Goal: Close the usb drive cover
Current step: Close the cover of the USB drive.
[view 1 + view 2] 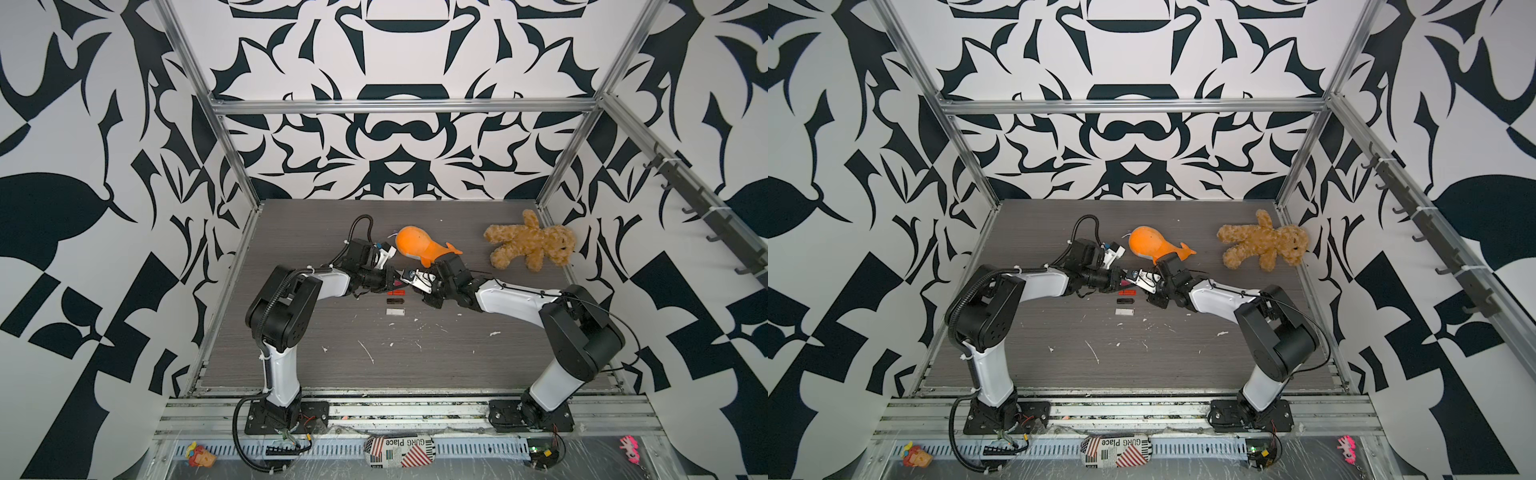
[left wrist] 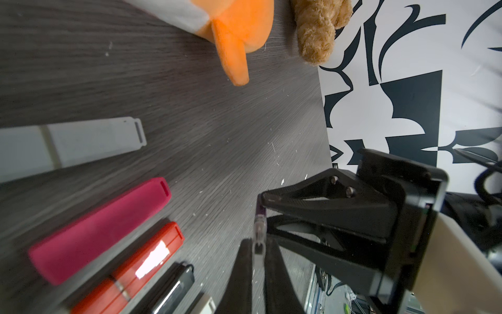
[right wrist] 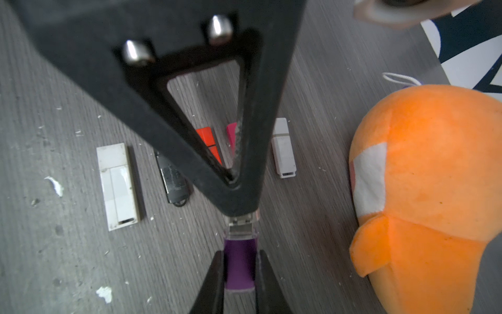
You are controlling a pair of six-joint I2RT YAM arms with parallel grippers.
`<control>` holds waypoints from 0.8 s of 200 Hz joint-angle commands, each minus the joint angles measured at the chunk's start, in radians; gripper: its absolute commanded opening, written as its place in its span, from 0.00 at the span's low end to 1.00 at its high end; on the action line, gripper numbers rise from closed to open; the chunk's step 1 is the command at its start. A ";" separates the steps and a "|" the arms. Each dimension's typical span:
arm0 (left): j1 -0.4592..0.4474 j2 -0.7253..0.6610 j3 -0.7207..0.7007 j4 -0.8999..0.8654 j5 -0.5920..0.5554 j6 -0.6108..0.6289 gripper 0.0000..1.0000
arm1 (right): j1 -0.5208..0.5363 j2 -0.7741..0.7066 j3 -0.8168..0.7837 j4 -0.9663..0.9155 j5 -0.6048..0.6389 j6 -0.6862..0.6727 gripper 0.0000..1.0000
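A purple usb drive (image 3: 240, 263) hangs above the table with my right gripper (image 3: 240, 258) shut on its body. Its metal plug (image 3: 240, 229) points at my left gripper (image 2: 258, 246), which is shut on the clear cover (image 2: 258, 231). The cover lines up end to end with the purple body (image 2: 260, 210) and sits around the plug; how far on I cannot tell. In both top views the left gripper (image 1: 397, 279) and right gripper (image 1: 411, 276) meet tip to tip mid-table.
Under the grippers lies a row of other drives: white capped (image 3: 284, 148), pink (image 2: 103, 228), red (image 2: 141, 261), black (image 3: 173, 176) and flat white (image 3: 118, 185). An orange plush whale (image 1: 419, 247) lies just behind, a teddy bear (image 1: 530, 243) at the back right.
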 commanded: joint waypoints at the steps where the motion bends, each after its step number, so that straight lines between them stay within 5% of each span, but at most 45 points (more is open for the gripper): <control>1: -0.025 0.029 0.025 -0.019 0.039 0.000 0.07 | 0.028 -0.046 0.067 0.194 -0.124 -0.029 0.11; 160: -0.073 0.020 0.028 -0.111 -0.049 0.074 0.07 | 0.054 -0.036 0.181 0.160 -0.195 -0.008 0.10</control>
